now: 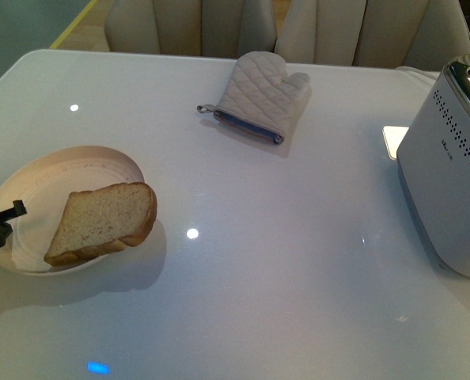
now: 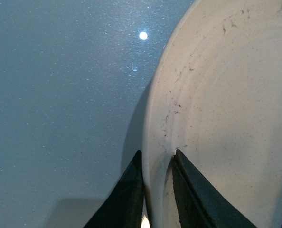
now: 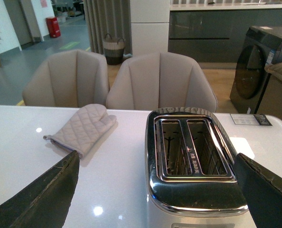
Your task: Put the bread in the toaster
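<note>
On plate (image 1: 31, 184): bread (image 1: 102, 220) | mitt (image 1: 260, 99) mid-table beyond | toaster (image 1: 449, 170) far right

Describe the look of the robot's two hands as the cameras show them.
Left hand: two dark, matte, blue-black fingers, flat wedges tapering to narrow tips. In the front view it shows only as a small black blocky piece at the picture's edge. Right hand: two dark grey-black wedge fingers with paler, slightly worn edges. No cables, markings or arm links show.
</note>
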